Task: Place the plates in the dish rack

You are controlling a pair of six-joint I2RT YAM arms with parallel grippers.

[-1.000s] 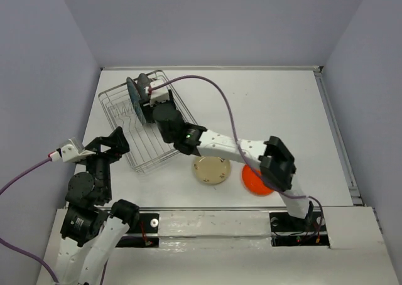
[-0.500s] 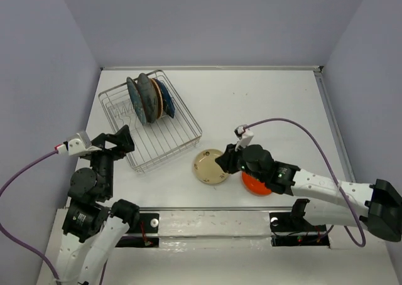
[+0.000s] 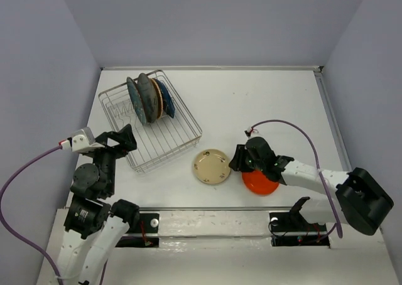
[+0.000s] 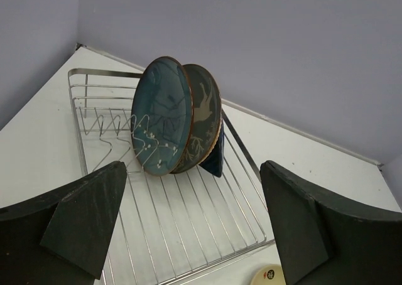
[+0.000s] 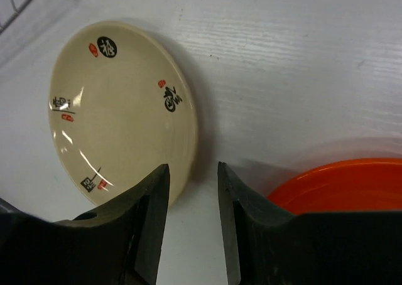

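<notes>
where your right gripper (image 5: pixel 193 169) hangs low over the table (image 5: pixel 282 46), its jaws sit a little apart with nothing between them. the cream plate (image 5: pixel 119 109) lies flat at its 10 o'clock and the orange-red plate (image 5: pixel 352 184) at its 4 o'clock. from above, the dish rack (image 3: pixel 182 137) is at 10 o'clock from the cream plate, with the teal plate (image 4: pixel 160 115), grey patterned plate (image 4: pixel 204 109) and navy plate (image 4: pixel 217 156) standing on edge inside. your left gripper (image 4: pixel 191 172) gapes wide and empty at the rack's 7 o'clock.
</notes>
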